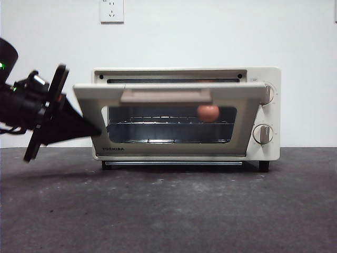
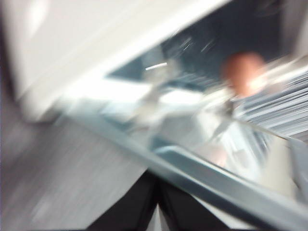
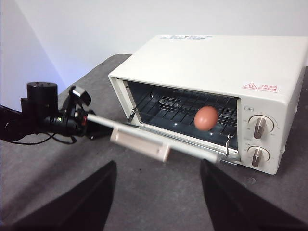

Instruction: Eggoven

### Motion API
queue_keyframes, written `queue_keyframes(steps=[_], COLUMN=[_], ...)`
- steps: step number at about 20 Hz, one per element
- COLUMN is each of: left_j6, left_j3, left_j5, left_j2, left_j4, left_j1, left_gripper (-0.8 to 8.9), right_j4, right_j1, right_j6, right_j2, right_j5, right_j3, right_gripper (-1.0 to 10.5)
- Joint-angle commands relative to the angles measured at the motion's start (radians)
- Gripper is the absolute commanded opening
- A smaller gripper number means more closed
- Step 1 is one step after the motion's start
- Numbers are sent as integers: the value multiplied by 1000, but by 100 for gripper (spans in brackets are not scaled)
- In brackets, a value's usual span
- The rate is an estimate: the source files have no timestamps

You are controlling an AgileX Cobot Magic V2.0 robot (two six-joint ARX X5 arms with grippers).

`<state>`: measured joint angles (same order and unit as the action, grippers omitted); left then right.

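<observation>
Egg (image 1: 208, 112): reddish-brown, on the wire rack (image 3: 185, 108) inside the oven, toward the knob side
Oven (image 3: 226, 62): cream TOSHIBA, door (image 1: 168, 94) about half open
Left gripper (image 1: 93, 129): at the door's corner away from the knobs, jaws pressed together under the door's edge
Right gripper (image 3: 158, 195): back from the oven above the dark table (image 1: 168, 211), jaws spread, holding nothing

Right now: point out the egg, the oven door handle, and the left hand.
egg (image 1: 208, 112): front view, middle of its shell.
oven door handle (image 3: 141, 142): right wrist view, middle of the tan bar.
left hand (image 1: 92, 129): front view, tip at the door's edge.
</observation>
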<state>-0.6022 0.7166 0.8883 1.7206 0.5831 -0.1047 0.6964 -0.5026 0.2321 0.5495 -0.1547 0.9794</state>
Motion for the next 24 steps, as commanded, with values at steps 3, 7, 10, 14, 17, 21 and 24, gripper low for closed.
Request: queue_keyframes(steps=[3,7,10,14,17,21,24], left_j6=[-130,-152,-139,-73,35,211,316], left_j3=[71,95,95,95,95,95,95], left_j5=[-2,-2,-2,-10,-71,-224,-326], left_j2=[8,-7,-56,-161,-274,-448,-576], left_j4=[136,140,94,-16,-191,-487,-672], left_j1=[4,3,-5,-18,-37,-82,-119], left_gripper=[6,7,7,7,7,7,7], right_j4=[1,28,36,58,80,103,103], right_j1=[-6,-6,-6,-6,-6,-6,-6], right_j6=[-4,-5,-5,-9,-10,-33,-56], right_j2=[4,4,5,13,31,64,100], right_j5=[2,2,4,26,26,29,29], right_j3=[17,17,17,17,17,15,15], right_gripper=[281,280,280,280,280,268,218])
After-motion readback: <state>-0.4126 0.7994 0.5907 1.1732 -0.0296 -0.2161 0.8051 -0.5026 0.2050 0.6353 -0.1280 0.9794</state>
